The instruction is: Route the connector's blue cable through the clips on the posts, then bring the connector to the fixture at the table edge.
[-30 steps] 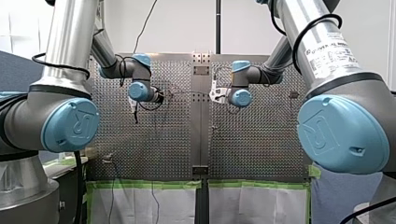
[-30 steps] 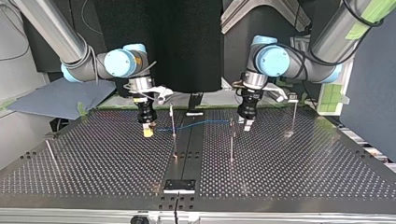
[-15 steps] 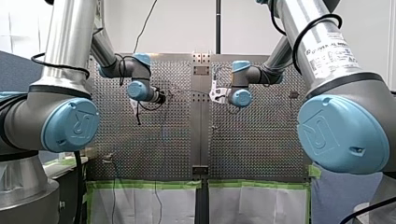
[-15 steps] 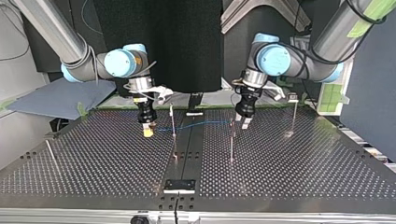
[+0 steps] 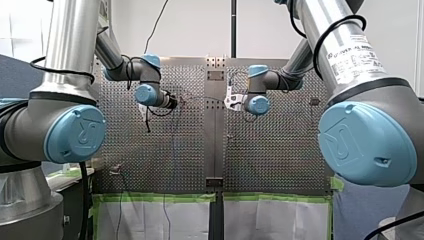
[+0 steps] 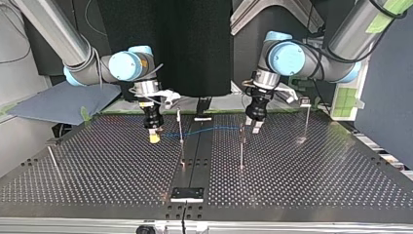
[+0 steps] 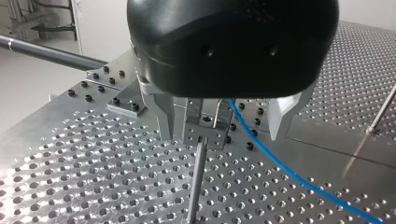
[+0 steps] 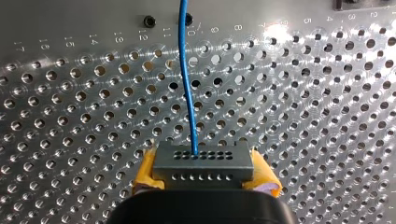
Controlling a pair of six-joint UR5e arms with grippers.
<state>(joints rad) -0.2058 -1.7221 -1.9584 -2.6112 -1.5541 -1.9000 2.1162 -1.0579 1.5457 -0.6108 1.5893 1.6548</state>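
My right gripper (image 8: 204,184) is shut on the grey connector (image 8: 203,163), which sits between its yellow pads (image 8: 148,170). The blue cable (image 8: 187,93) leaves the connector's face and runs ahead over the perforated plate. In the top view the cable (image 6: 204,130) stretches from my right gripper (image 6: 154,137), past a thin post (image 6: 180,126), to the post (image 6: 241,146) under my left gripper (image 6: 255,127). In the left wrist view my left gripper (image 7: 223,133) is open. Its metal fingers (image 7: 166,116) straddle the clip (image 7: 201,128) on that post, and the cable (image 7: 289,172) passes just beside the clip.
Two more posts stand at the top view's right (image 6: 307,121) and near left (image 6: 53,162). A black plate (image 6: 187,194) lies at the table's near edge on the centre strip. A dark rod (image 7: 51,53) crosses beyond the table's edge in the left wrist view.
My left arm's wrist has shifted slightly over the post, toward the top view's left. My right arm and the connector have stayed where they were.
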